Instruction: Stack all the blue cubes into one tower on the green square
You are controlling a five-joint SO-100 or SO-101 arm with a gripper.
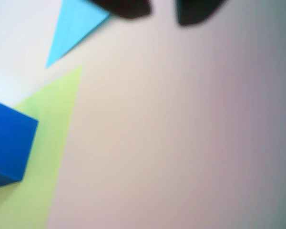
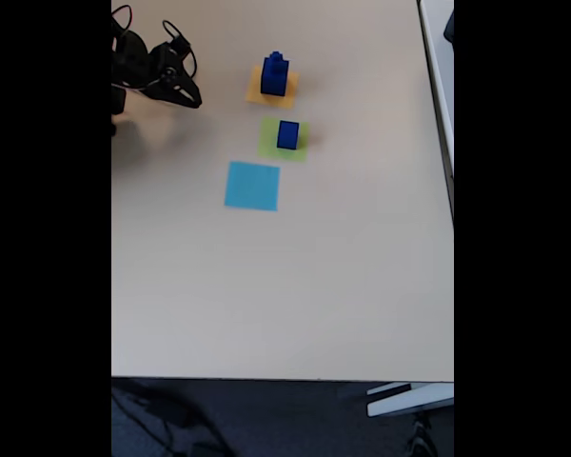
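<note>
One blue cube (image 2: 287,135) stands on the green square (image 2: 271,143); the wrist view has this cube (image 1: 9,145) at the left edge on the green square (image 1: 47,157). A short tower of blue cubes (image 2: 274,75), smaller ones on top, stands on the orange square (image 2: 254,93) just behind it. My gripper (image 2: 190,97) hangs over bare table left of both squares, well apart from the cubes. In the wrist view the gripper (image 1: 163,12) is open, two dark fingertips (image 1: 128,8) apart at the top edge with nothing between them.
A flat light-blue square (image 2: 252,186) lies in front of the green one, and its corner (image 1: 74,26) enters the wrist view at top left. The pale table (image 2: 343,267) runs wide toward the near edge. The arm's body and cables (image 2: 133,62) occupy the far left corner.
</note>
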